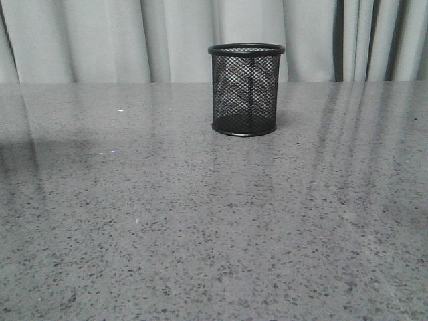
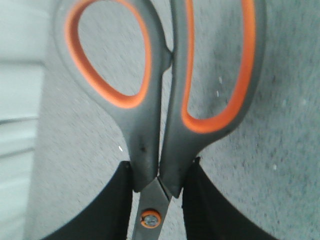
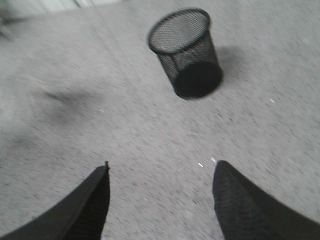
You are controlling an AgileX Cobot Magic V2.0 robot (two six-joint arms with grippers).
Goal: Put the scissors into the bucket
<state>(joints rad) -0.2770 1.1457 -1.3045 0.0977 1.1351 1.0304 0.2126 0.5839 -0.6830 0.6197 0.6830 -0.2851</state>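
Note:
The bucket [image 1: 245, 89] is a small black wire-mesh cup standing upright on the grey speckled table [image 1: 167, 221], at the back a little right of centre. It also shows in the right wrist view [image 3: 186, 52], empty, well ahead of the fingers. The scissors [image 2: 160, 110] show only in the left wrist view: dark grey handles edged in orange, blades closed. My left gripper [image 2: 159, 167] is shut on them just above the orange pivot screw, handles pointing away from the wrist. My right gripper [image 3: 160, 170] is open and empty above bare table. Neither gripper shows in the front view.
Pale grey curtains [image 1: 100, 37] hang behind the table's back edge. A dark shadow [image 3: 65, 102] lies on the table in the right wrist view. A light strip [image 2: 17, 125] runs down one side of the left wrist view.

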